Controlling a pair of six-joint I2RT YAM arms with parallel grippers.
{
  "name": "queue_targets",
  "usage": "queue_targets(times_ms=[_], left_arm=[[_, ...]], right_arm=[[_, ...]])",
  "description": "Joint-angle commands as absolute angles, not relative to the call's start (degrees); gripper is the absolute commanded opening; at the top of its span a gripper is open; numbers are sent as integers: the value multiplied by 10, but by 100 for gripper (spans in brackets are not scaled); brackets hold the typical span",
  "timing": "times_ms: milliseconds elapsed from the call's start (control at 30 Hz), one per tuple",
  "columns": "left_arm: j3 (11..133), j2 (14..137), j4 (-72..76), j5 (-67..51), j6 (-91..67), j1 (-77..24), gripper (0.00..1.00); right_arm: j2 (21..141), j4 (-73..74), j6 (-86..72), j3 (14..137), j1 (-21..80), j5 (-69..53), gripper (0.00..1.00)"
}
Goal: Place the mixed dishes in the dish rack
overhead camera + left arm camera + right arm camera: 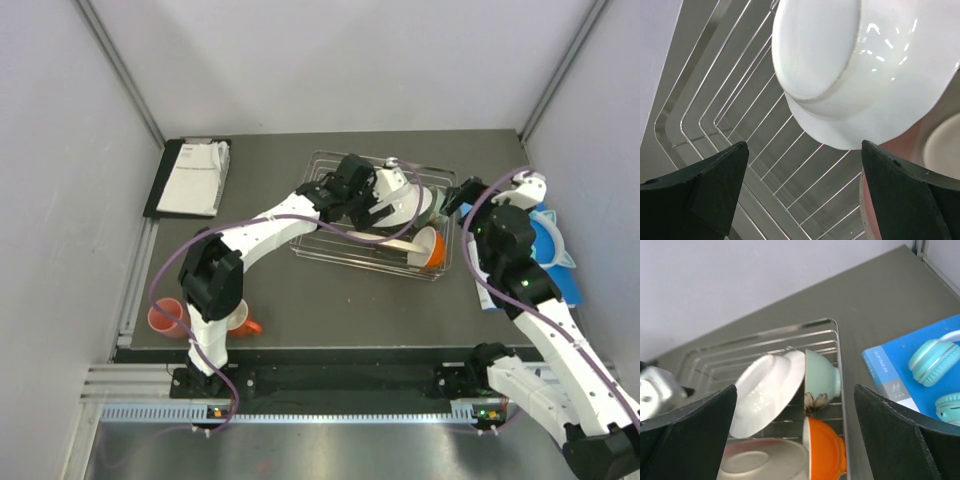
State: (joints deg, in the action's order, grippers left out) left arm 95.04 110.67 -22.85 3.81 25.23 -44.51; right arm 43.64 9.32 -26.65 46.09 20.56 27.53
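A dark grey table (330, 300) carries the silver wire dish rack (318, 158) at upper centre of the top view. Inside it, a glossy white bowl (840, 65) leans on its side against a mint green bowl (822, 377), with an orange white-lined mug (825, 450) below them. The left gripper (804, 150) hangs spread and empty over the rack wires. The right gripper (795, 387), also spread and empty, hovers at the rack's right edge.

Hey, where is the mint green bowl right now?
In the right wrist view the mint green bowl sits on its side at the right end of the dish rack, beside the tilted white bowl, with the orange mug just below it.
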Motion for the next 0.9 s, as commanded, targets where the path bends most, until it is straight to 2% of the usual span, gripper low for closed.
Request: queue_targets(times_ms=[0,267,500,667,867], left_arm=[[982,1096,-205,47,255,-446,99],[1011,1083,-286,-48,232,-461,99],[1027,1069,-301,-38,231,-462,99],[1043,1052,-303,-15,230,-454,99],[995,1031,-296,-13,225,-446,99]], right_arm=[[464,103,-214,478,199,260,100],[480,83,-217,482,199,249,100],[509,93,-200,498,199,253,100],[597,172,-164,588,199,277,100],[642,207,-242,600,197,158,100]])
